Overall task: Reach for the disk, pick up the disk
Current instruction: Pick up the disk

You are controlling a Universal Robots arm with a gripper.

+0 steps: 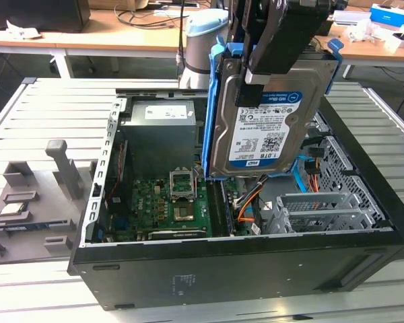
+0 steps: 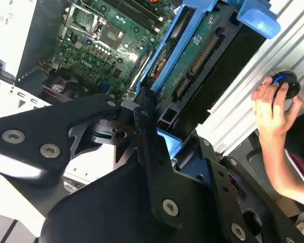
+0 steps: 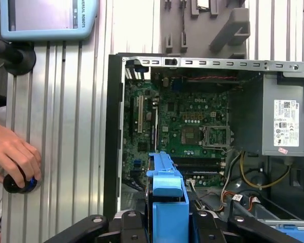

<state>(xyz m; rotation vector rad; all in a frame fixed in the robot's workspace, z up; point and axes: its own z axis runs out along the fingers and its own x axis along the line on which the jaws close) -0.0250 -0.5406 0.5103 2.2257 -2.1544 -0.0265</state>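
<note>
Silver disk (image 1: 269,114) upright, long axis vertical, label facing exterior view | pincer (image 1: 256,64) clamping disk

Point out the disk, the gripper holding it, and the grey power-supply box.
disk (image 1: 269,128), exterior view, on its white-and-blue label.
gripper (image 1: 256,77), exterior view, between its fingertips, clamped on the disk's upper end.
power-supply box (image 3: 286,121), first wrist view, on its white label.
</note>
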